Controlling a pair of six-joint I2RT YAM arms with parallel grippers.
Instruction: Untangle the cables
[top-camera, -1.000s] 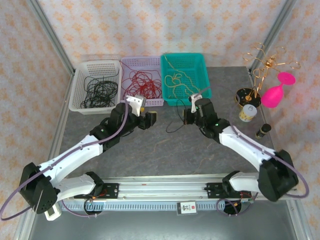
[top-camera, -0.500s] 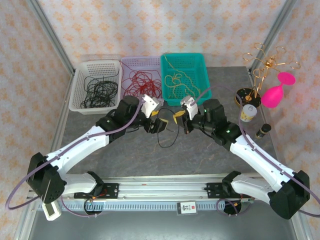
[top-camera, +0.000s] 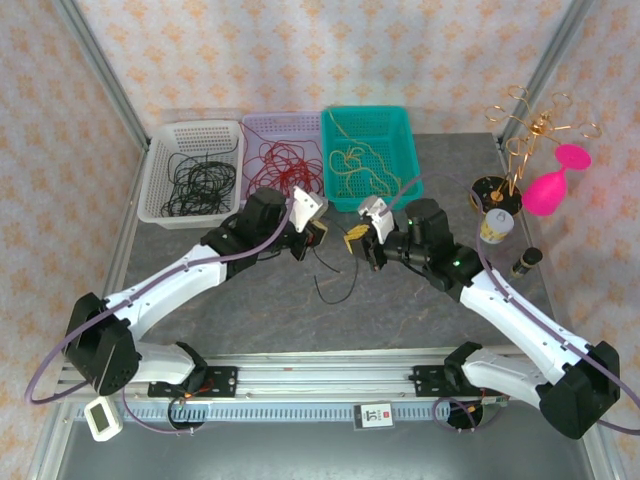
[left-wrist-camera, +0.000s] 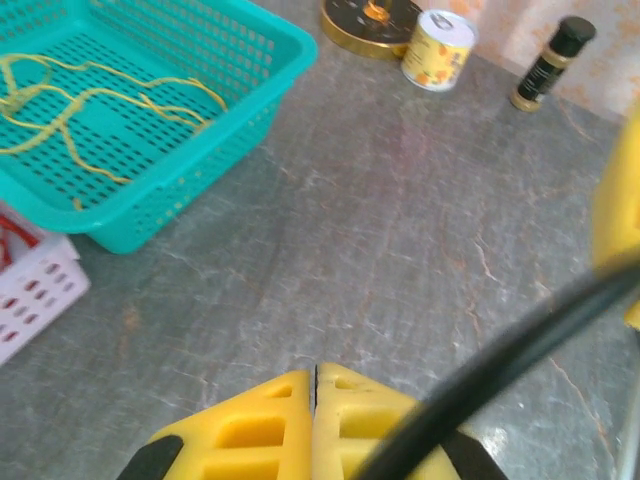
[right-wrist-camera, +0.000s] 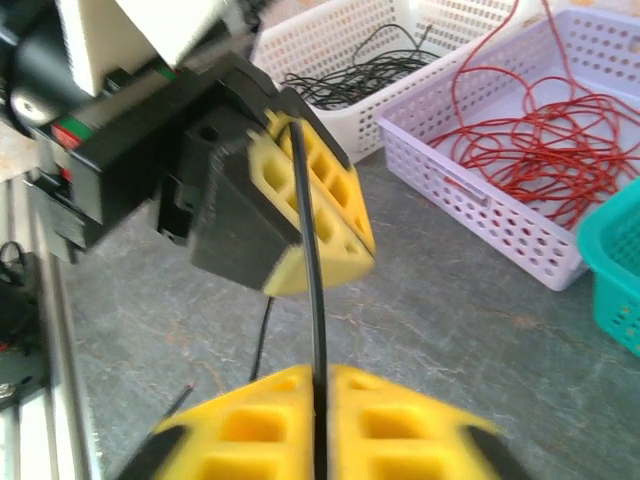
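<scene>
A black cable hangs between my two grippers over the middle of the table, and its slack trails down onto the grey surface. My left gripper is shut, fingertips pressed together, with the black cable crossing close in front. In the right wrist view the cable runs straight from my right gripper, shut on it, up into the seam of the left fingers. In the top view the right gripper faces the left one a short gap apart.
Along the back stand a white basket of black cables, a lavender basket of red cables and a teal basket of yellow cables. At the right are a gold wire stand, a pink glass, a can and a small bottle.
Both grippers have swung in toward the table's middle and now face each other. The black cable's hanging loop has loosened, and a strand trails lower on the table.
</scene>
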